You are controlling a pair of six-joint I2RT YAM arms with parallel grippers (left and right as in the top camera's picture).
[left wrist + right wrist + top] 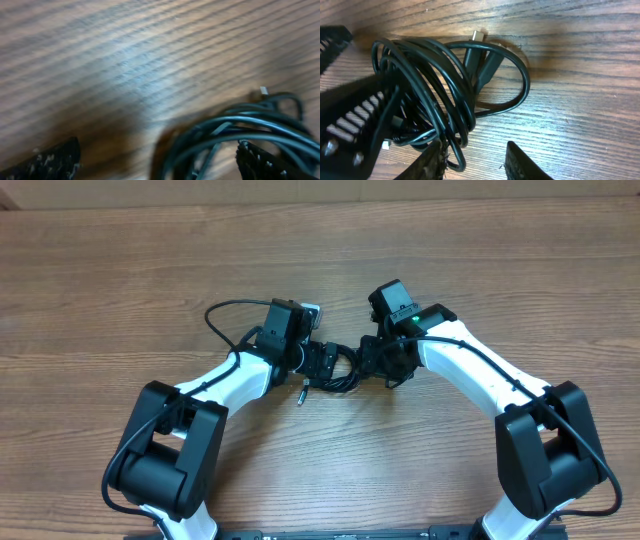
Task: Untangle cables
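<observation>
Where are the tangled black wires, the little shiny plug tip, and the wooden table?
Tangle of thin black cables (447, 102): right wrist view, on crossed strands mid-bundle.
Small silver metal plug tip (478, 36): right wrist view, on its shiny end.
Brown wooden table (580, 75): right wrist view, on bare wood right of the cables.
</observation>
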